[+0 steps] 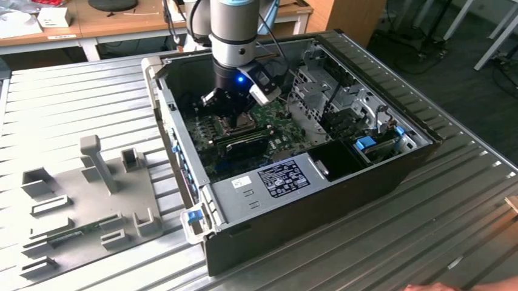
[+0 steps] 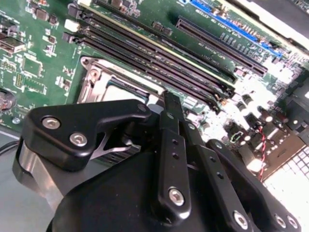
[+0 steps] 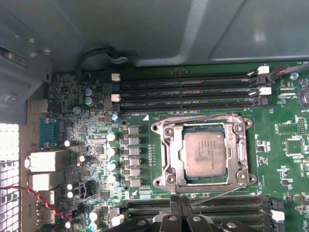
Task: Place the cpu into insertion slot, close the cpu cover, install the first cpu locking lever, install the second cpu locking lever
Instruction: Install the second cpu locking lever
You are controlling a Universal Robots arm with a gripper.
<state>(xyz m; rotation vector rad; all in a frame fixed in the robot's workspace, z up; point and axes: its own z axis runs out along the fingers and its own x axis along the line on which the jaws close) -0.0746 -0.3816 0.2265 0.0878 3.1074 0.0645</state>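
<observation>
Tool [image 3: 179, 209] hangs low over the motherboard [image 3: 285, 159] inside the open computer case [image 1: 380, 176], fingers [image 2: 172, 121] seemingly pressed together and holding nothing. Just beside its tips, the cpu [image 3: 205, 153] sits in the insertion slot [image 3: 164, 155], with the cpu cover [image 3: 235, 155] lying flat around it.

Soft, even daylight fills the exterior view, where the open computer case [image 1: 292, 145] is dim inside. In the second wrist view, glare whitens the circuit board [image 2: 285, 159] and the gripper [image 2: 169, 104] looks sharp.
</observation>
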